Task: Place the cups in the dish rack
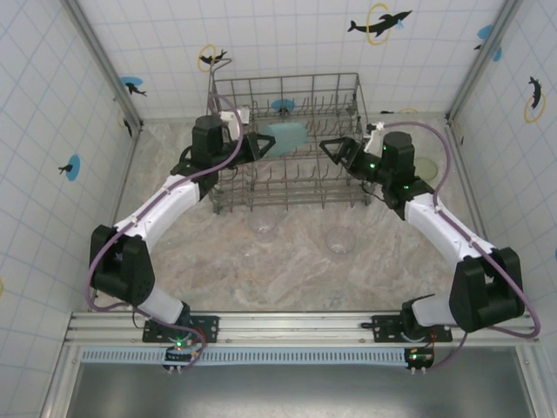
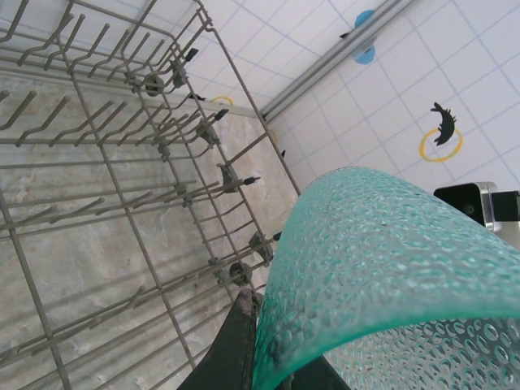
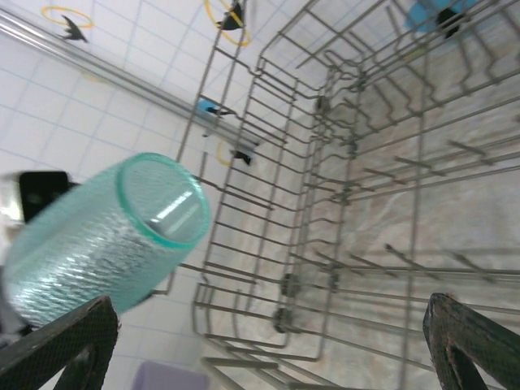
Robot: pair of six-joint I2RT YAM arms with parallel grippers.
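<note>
The grey wire dish rack [image 1: 287, 91] stands at the back middle of the table. My left gripper [image 1: 264, 144] reaches in over the rack's left side, shut on the rim wall of a teal cup [image 1: 285, 138], which it holds on its side above the tines. In the left wrist view the teal cup [image 2: 390, 260] is pinched at its rim between my fingers [image 2: 236, 341]. My right gripper [image 1: 331, 148] hangs open over the rack's right part, facing the teal cup [image 3: 106, 231] with nothing between its fingertips [image 3: 467, 341]. Two clear cups [image 1: 264, 228] [image 1: 341, 241] sit on the table in front of the rack.
A pale green cup [image 1: 426, 165] sits on the table right of the rack, behind my right arm. A lavender object [image 3: 166, 380] shows at the bottom of the right wrist view. Tiled walls close in the table on the left, back and right.
</note>
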